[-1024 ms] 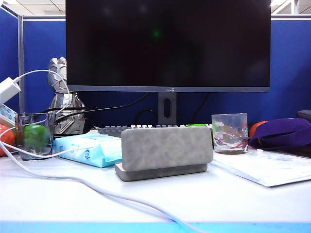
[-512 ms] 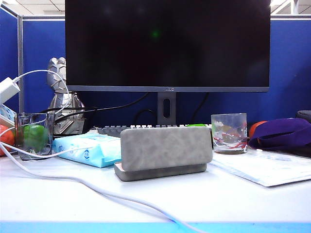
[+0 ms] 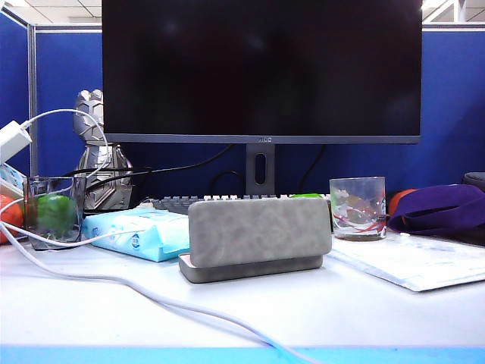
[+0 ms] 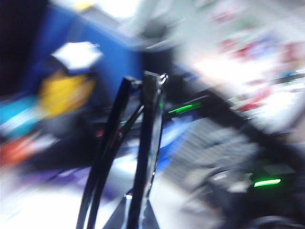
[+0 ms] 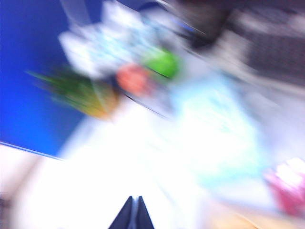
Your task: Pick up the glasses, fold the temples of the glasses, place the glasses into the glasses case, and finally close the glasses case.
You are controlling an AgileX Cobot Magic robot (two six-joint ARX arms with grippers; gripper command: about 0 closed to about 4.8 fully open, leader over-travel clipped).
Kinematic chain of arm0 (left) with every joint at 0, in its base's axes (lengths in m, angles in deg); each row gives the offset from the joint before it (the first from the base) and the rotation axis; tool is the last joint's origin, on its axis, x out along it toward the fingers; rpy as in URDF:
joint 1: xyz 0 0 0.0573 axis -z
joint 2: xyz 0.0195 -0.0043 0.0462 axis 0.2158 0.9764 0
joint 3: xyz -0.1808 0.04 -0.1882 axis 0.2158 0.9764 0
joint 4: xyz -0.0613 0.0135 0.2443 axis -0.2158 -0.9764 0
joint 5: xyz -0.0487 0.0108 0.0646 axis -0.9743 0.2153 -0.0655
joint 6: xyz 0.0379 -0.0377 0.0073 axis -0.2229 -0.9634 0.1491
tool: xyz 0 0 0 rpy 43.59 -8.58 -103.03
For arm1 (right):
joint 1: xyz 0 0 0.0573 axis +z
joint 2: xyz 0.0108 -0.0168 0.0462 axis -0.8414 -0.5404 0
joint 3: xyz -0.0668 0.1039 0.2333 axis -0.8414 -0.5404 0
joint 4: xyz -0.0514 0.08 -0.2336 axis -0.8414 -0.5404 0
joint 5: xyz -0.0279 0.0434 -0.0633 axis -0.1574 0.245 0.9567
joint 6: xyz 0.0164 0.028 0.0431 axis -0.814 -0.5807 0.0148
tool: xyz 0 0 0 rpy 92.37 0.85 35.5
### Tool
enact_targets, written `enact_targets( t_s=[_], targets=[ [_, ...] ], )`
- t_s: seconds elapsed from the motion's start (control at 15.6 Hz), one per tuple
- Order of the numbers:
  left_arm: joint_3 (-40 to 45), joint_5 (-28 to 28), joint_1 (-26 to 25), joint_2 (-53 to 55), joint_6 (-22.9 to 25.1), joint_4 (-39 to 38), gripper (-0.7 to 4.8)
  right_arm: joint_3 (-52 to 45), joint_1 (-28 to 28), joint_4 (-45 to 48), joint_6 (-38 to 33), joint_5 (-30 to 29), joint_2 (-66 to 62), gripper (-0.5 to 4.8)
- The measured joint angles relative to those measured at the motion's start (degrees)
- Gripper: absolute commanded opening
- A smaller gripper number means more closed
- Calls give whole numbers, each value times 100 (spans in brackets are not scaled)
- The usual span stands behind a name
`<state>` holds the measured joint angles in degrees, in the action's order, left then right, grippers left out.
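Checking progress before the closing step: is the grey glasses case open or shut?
Open. In the exterior view the glasses case has its lid raised upright above the base, with the pale inner rim exposed at its left end.

Bare white desk [image 3: 364, 311] lying open before the glasses case [image 3: 258, 237], white cable [image 3: 136, 288] trailing across its left, tissue pack [image 3: 136, 233] crowding just left, patterned tumbler [image 3: 358, 207] and papers [image 3: 413, 262] standing right, monitor [image 3: 261, 68] looming behind, both grippers remaining outside the exterior view.
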<state>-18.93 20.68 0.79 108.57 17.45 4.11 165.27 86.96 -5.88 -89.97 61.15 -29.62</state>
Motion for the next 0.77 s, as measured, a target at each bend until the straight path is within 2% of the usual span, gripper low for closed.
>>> enact_targets(
  t_s=[0.13,0.26,0.38,0.45,0.64,0.77],
  targets=[
    [0,378,7,350,896,-767,-6,-2,28,-535,463,391,-236,-5],
    [2,651,131,815,1458,-1034,-6,-24,28,-732,675,450,-544,-5],
    [0,704,201,1517,1884,-1082,-6,-26,24,-1086,719,525,-826,-5],
    [0,741,286,1991,2122,-1119,-6,-37,28,-1309,732,745,-863,-5],
    [0,743,376,2914,2542,-1202,-6,-33,-26,-1303,754,1360,-507,-5],
    [13,844,378,3366,2771,-1231,-6,-22,-39,-1106,754,1438,-267,-5]
  ],
)
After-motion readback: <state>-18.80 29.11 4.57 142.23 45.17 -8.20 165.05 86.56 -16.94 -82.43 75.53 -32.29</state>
